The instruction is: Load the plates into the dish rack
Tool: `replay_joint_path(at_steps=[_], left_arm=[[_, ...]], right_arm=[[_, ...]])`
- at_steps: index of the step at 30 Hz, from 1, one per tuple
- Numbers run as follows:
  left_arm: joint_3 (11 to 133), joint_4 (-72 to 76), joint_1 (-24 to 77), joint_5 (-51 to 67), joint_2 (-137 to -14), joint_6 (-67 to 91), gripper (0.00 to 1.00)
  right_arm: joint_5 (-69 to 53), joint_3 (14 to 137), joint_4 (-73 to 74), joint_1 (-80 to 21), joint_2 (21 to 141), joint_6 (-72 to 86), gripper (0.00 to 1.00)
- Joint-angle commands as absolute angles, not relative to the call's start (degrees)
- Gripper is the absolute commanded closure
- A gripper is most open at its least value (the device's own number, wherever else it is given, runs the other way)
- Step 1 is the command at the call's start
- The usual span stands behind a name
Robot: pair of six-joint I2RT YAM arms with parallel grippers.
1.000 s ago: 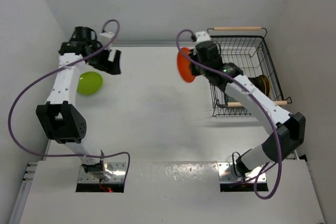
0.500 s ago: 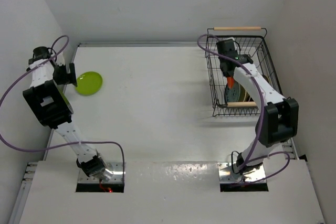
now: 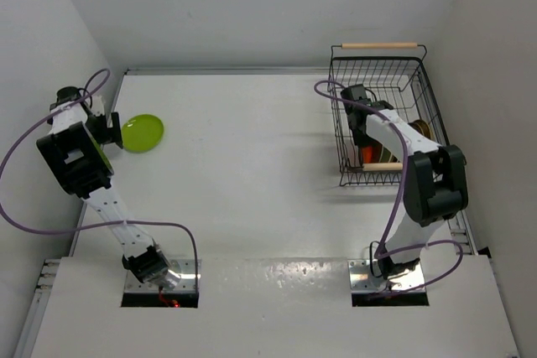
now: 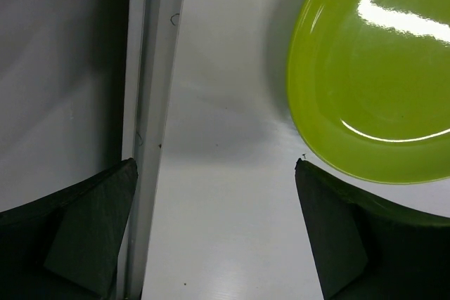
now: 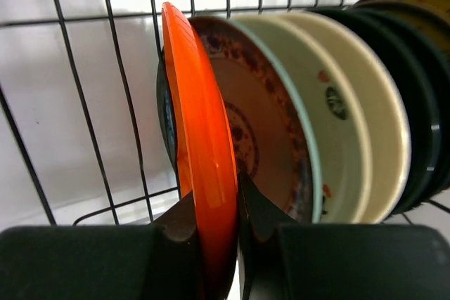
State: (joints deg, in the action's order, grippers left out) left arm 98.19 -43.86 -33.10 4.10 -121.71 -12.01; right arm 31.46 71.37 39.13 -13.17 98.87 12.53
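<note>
The lime green plate (image 3: 143,132) lies flat on the table at the far left; it also fills the upper right of the left wrist view (image 4: 380,68). My left gripper (image 3: 112,127) is open just left of it, and its right finger (image 4: 351,237) is close to the plate's near rim. My right gripper (image 3: 367,150) is shut on the orange-red plate (image 5: 200,166) and holds it upright inside the black wire dish rack (image 3: 419,64). Several plates stand on edge beside it: a patterned one (image 5: 246,131), cream ones (image 5: 351,117), black ones (image 5: 422,103).
A metal rail (image 4: 151,103) and the left wall run close beside my left gripper. The rack has wooden rod handles at the back (image 3: 379,44) and front (image 3: 377,167). The right wall stands just beyond the rack.
My right gripper carried the orange-red plate from left of the rack down into it beside the standing plates. My left gripper swung to the far left and lowered beside the green plate.
</note>
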Motion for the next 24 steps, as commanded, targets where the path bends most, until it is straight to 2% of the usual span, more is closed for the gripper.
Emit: replay_joint_path(at_steps=[1, 6, 13, 24], left_arm=[[99.1, -42.4, -33.1, 4.7, -122.4, -12.6, 0.01], [98.6, -42.4, -33.1, 5.4, -122.4, -12.6, 0.01], [98.1, -42.4, -33.1, 7.1, -121.3, -13.1, 0.03], [97.5, -42.4, -33.1, 7.1, -120.8, -13.6, 0.03]], right_arm=[[27.6, 70.5, 37.0, -13.3, 99.6, 16.4, 1.0], [30.2, 72.6, 38.6, -13.4, 98.4, 18.3, 1.0], [36.8, 78.3, 38.7, -15.0, 93.0, 13.2, 1.0], [33.1, 75.9, 38.2, -14.9, 92.2, 14.6, 1.0]])
